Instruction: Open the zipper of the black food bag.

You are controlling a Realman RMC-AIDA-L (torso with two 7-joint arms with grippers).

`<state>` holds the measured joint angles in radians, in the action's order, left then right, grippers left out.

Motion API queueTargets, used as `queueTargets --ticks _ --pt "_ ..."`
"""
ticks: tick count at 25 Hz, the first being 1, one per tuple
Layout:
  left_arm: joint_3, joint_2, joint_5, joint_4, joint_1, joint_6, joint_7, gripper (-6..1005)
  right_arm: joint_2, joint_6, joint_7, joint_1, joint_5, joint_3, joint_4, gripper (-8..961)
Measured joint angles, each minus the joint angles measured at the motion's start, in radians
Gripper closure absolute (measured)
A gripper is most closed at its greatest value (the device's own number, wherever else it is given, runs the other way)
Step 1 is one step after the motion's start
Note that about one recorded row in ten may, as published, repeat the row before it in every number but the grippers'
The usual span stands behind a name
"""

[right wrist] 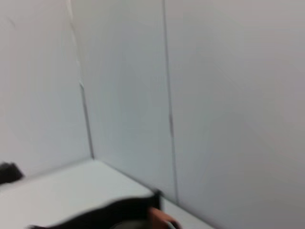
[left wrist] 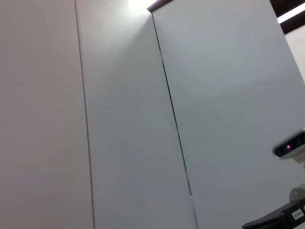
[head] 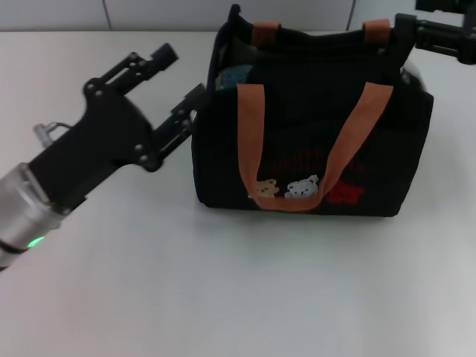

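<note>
The black food bag [head: 312,141] stands upright at the middle of the white table, its front orange handle [head: 253,126] hanging over the bear patches. At the bag's left end the zipper rim [head: 222,44] stands up, and something teal shows inside behind it. I cannot make out the pull tab. My left gripper [head: 181,74] is open just left of that end, with its nearer fingertip [head: 195,94] against the bag's side. My right gripper [head: 407,28] reaches in at the bag's back right corner, beside the rear orange handle [head: 377,28]. The right wrist view shows only the bag's edge [right wrist: 119,212].
The white table [head: 223,297] stretches in front of the bag and to its left, under my left arm. Grey wall panels [left wrist: 119,119] fill both wrist views. The table's back edge meets the wall just behind the bag.
</note>
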<state>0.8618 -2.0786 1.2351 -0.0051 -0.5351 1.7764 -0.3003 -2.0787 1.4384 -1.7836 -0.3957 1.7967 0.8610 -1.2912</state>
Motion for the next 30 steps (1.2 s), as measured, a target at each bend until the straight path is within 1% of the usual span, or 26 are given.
queueTargets --ticks 1,2,3,4,6,7,8,9,10,11,13,14,15,16,18,19,20,25,30 --pt "-0.019 0.007 0.002 0.07 0.057 0.056 -0.079 537 0.001 0.053 0.045 0.054 -0.098 -0.003 -0.002 562" --pt "-0.019 0.007 0.002 0.07 0.057 0.056 -0.079 506 0.001 0.081 0.072 0.079 -0.139 -0.009 0.001 500" --pt "-0.008 0.01 0.005 0.119 0.083 0.072 -0.145 476 -0.001 0.107 0.104 0.106 -0.178 -0.021 0.009 450" --pt "0.027 0.013 0.008 0.194 0.12 0.091 -0.234 447 -0.001 0.107 0.104 0.106 -0.178 -0.021 0.009 400" --pt "0.069 0.017 0.01 0.257 0.151 0.104 -0.301 390 -0.003 0.158 0.169 0.143 -0.23 -0.044 0.041 300" --pt "0.069 0.017 0.01 0.257 0.151 0.104 -0.301 361 -0.002 0.19 0.205 0.155 -0.243 -0.053 0.068 277" --pt "0.12 0.029 0.046 0.332 0.181 0.119 -0.357 332 0.008 0.284 0.28 0.167 -0.237 -0.06 0.135 253" --pt "0.133 0.033 0.064 0.348 0.183 0.122 -0.371 303 0.008 0.284 0.28 0.167 -0.237 -0.06 0.135 230" --pt "0.14 0.036 0.079 0.358 0.185 0.124 -0.381 274 0.012 0.332 0.313 0.168 -0.223 -0.061 0.167 206" --pt "0.157 0.043 0.12 0.38 0.184 0.127 -0.405 246 0.017 0.388 0.353 0.168 -0.192 -0.063 0.203 183" --pt "0.174 0.056 0.245 0.411 0.167 0.127 -0.466 188 0.019 0.49 0.441 0.168 -0.108 -0.064 0.283 183" --pt "0.174 0.056 0.245 0.411 0.167 0.127 -0.466 175 0.019 0.49 0.441 0.168 -0.108 -0.064 0.283 183" --pt "0.173 0.058 0.292 0.417 0.157 0.125 -0.489 161 0.016 0.538 0.505 0.169 -0.072 -0.064 0.335 183" --pt "0.169 0.059 0.32 0.419 0.15 0.123 -0.505 148 0.016 0.538 0.505 0.169 -0.072 -0.064 0.335 183" --pt "0.164 0.055 0.366 0.421 0.133 0.111 -0.524 148 0.018 0.568 0.563 0.169 -0.061 -0.059 0.401 183" --pt "0.164 0.055 0.366 0.421 0.133 0.111 -0.524 148 0.018 0.568 0.563 0.169 -0.061 -0.059 0.401 183" --pt "0.164 0.052 0.37 0.421 0.13 0.105 -0.523 148 0.021 0.572 0.571 0.166 -0.052 -0.06 0.428 183" --pt "0.165 0.037 0.372 0.441 0.128 0.093 -0.519 148 0.02 0.569 0.576 0.16 -0.036 -0.063 0.439 183" --pt "0.165 0.034 0.372 0.446 0.128 0.093 -0.519 148 0.016 0.566 0.6 0.16 -0.036 -0.065 0.455 183"
